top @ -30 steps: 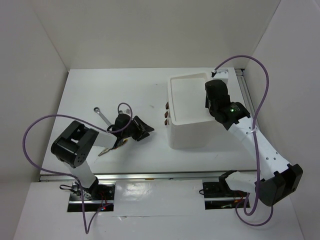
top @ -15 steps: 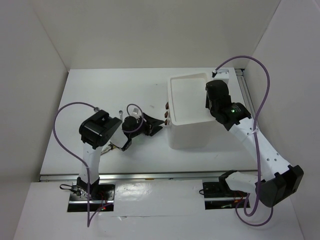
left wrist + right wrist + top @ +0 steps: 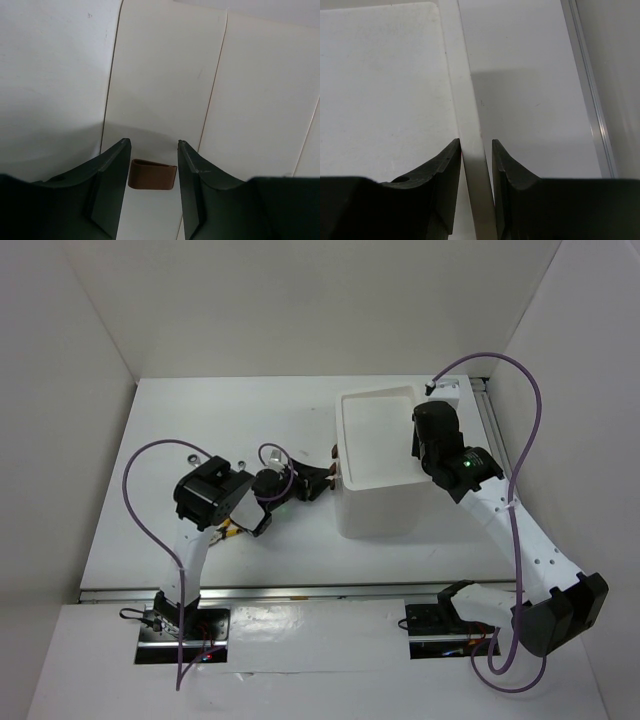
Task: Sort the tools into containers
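Observation:
The white box unit [image 3: 378, 508] stands right of centre, its shallow top tray [image 3: 375, 435] empty. Small red-brown drawer handles [image 3: 333, 452] show on its left face. My left gripper [image 3: 324, 481] is open at that face; in the left wrist view [image 3: 153, 143] its two fingers stand either side of one brown handle [image 3: 152, 175] without touching it. My right gripper [image 3: 418, 446] is shut on the tray's right rim [image 3: 472, 120]. Of the tools, only the yellow pliers [image 3: 226, 533] and two ring-shaped tool ends peek out by the left arm.
White walls close in the table at the back and both sides. A metal rail [image 3: 488, 425] runs along the right edge behind the box. Purple cables loop over both arms.
My left arm has swung right from the tools up to the box's drawer handles, and now covers most of the tools. The right arm and the box have not moved.

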`<state>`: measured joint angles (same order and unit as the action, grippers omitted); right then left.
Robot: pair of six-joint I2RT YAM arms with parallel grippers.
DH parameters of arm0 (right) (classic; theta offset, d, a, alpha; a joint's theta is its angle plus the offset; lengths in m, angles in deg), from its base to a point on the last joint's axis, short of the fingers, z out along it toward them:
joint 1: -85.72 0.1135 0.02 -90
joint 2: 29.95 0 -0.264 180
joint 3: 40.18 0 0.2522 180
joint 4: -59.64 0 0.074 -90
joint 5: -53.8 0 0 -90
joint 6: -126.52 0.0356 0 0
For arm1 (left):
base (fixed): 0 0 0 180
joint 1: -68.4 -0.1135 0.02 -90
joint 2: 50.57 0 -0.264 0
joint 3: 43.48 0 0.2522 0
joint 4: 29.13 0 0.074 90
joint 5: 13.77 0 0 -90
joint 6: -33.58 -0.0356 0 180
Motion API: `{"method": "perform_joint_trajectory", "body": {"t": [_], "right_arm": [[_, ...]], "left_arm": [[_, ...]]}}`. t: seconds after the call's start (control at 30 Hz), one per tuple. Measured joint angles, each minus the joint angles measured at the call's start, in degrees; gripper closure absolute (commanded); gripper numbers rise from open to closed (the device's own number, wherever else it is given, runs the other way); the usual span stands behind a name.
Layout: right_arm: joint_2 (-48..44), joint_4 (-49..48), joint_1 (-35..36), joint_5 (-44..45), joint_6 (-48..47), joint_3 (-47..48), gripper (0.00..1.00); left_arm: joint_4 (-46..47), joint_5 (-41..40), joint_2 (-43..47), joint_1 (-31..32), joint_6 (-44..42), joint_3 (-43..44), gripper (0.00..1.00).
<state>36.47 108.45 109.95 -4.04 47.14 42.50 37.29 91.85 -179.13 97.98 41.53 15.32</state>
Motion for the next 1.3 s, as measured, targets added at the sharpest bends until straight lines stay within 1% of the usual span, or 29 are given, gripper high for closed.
{"method": "perform_joint_trajectory", "body": {"t": [0.17,0.27,0.3,0.33,0.37,0.4,0.43,0.5,0.53,0.57,0.6,0.67,0.7,1.0,1.13,1.3], "right_arm": [[0.0,0.0,0.0,-0.09,0.0,0.0,0.94],[0.0,0.0,0.0,-0.13,0.0,0.0,0.94],[0.0,0.02,0.0,-0.13,0.0,0.0,0.94],[0.0,0.02,0.0,-0.13,0.0,0.0,0.94],[0.0,0.0,0.0,-0.15,0.0,0.0,0.94],[0.0,0.02,0.0,-0.15,0.0,0.0,0.94],[0.0,0.02,0.0,-0.17,0.0,0.0,0.94],[0.0,0.0,0.0,-0.24,-0.02,0.0,0.94],[0.0,0.02,0.0,-0.26,-0.02,0.0,0.94],[0.0,0.02,0.0,-0.26,-0.02,0.0,0.94],[0.0,0.02,0.0,-0.28,-0.02,0.0,0.94],[0.0,0.0,0.0,-0.28,-0.02,0.0,0.94],[0.0,0.02,0.0,-0.28,-0.02,0.0,0.94],[0.0,0.02,0.0,-0.31,0.0,0.0,0.94],[0.0,0.02,0.0,-0.42,0.0,0.0,0.94],[0.0,0.02,0.0,-0.57,0.0,0.02,0.94]], "left_arm": [[0.9,-0.37,-0.31,0.2,1.18,-0.37,0.48],[1.4,-0.22,-0.31,0.5,1.53,-1.31,0.55],[1.49,-0.2,-0.31,0.7,1.7,-1.66,0.63],[1.81,-0.17,-0.31,0.85,1.6,-2.05,0.64],[1.97,-0.15,-0.31,0.92,1.55,-2.25,0.64],[2.16,-0.13,-0.31,0.96,1.55,-2.32,0.6],[2.16,-0.09,-0.31,0.96,1.57,-2.38,0.59],[2.45,-0.07,-0.31,1.01,1.6,-2.6,0.59],[2.54,-0.07,-0.31,1.01,1.57,-2.67,0.63],[2.56,-0.04,-0.31,1.01,1.57,-2.67,0.72],[2.58,0.04,-0.31,1.01,1.51,-2.67,0.82],[2.6,0.17,-0.31,1.03,1.53,-2.67,0.93],[2.58,0.26,-0.31,1.03,1.49,-2.67,1.0],[2.89,0.33,-0.17,1.07,1.4,-3.34,1.0],[3.02,0.28,1.73,0.96,1.46,-6.58,1.0],[2.36,0.76,5.09,-2.08,1.31,-10.86,1.0]]}}
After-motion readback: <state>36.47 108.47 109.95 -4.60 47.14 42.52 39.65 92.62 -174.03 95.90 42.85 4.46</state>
